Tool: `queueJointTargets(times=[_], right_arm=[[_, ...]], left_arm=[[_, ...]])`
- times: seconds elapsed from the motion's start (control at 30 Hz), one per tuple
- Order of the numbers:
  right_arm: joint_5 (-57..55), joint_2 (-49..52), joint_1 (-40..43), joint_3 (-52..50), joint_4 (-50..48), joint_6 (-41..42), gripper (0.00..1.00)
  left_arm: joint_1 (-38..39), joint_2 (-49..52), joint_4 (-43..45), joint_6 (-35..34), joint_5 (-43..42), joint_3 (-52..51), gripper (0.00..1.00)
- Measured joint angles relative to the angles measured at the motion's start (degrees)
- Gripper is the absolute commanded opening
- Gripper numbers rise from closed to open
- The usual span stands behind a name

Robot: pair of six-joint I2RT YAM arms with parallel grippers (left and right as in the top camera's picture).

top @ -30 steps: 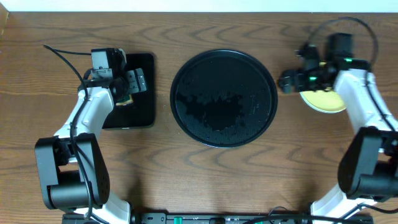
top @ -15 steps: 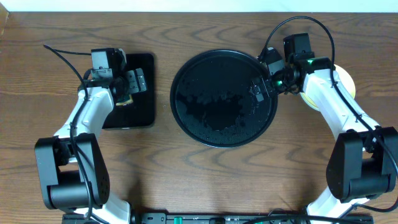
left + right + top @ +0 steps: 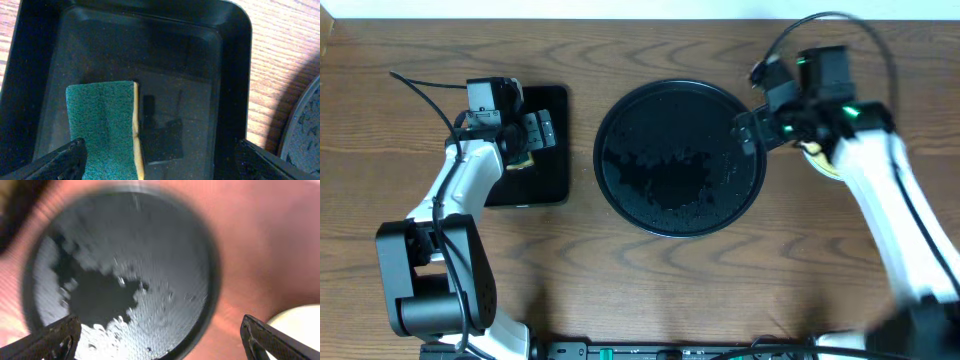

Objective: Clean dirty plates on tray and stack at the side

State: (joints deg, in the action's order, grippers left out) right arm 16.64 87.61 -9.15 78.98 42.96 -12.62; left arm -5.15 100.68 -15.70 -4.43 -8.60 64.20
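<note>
**Wet tray at centre, plates off to its right**

Your round black tray (image 3: pixel 620 120) sits mid-table, glossy, with water beaded across its middle. Just past its right rim, the plates (image 3: pixel 817 160) show only as a pale yellow sliver under the right arm, so you cannot tell how many are stacked there. Your right gripper (image 3: pixel 748 135) hangs over that rim, jaws spread wide and empty. Your left gripper (image 3: pixel 160 157), also released, hovers above the rectangular tray (image 3: pixel 230 75), where a green-and-yellow sponge (image 3: pixel 102 127) lies.
</note>
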Motion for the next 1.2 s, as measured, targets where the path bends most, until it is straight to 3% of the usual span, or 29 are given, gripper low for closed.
queueJointTargets(times=[0.17, 0.43, 0.6, 0.7, 0.8, 0.97, 1.03, 1.2], right_arm=[[-1.0, -24.2, -0.3, 0.4, -0.8, -1.8, 0.99], [-7.5, -49.7, 1.1, -2.3, -2.1, -10.5, 0.99], [-8.0, -67.0, 5.1, -16.8, -7.2, -13.0, 0.99], [-7.3, -75.5, 6.7, -30.4, -18.8, -13.2, 0.99], [-6.8, -81.7, 7.8, -44.3, -35.5, -10.5, 0.99], [-6.0, -86.5, 8.3, -62.1, -54.7, -6.0, 0.99], [-5.9, -86.8, 8.3, -68.9, -59.0, -4.0, 0.99], [-5.9, -86.8, 8.3, -76.1, -59.3, -2.3, 0.99]], left_arm=[[0.0, 0.0, 0.0, 0.0, 0.0, 0.0, 0.94], [0.0, 0.0, 0.0, 0.0, 0.0, 0.0, 0.94], [0.0, 0.0, 0.0, 0.0, 0.0, 0.0, 0.94], [0.0, 0.0, 0.0, 0.0, 0.0, 0.0, 0.94], [0.0, 0.0, 0.0, 0.0, 0.0, 0.0, 0.94], [0.0, 0.0, 0.0, 0.0, 0.0, 0.0, 0.94], [0.0, 0.0, 0.0, 0.0, 0.0, 0.0, 0.94], [0.0, 0.0, -0.1, 0.0, 0.0, 0.0, 0.94]])
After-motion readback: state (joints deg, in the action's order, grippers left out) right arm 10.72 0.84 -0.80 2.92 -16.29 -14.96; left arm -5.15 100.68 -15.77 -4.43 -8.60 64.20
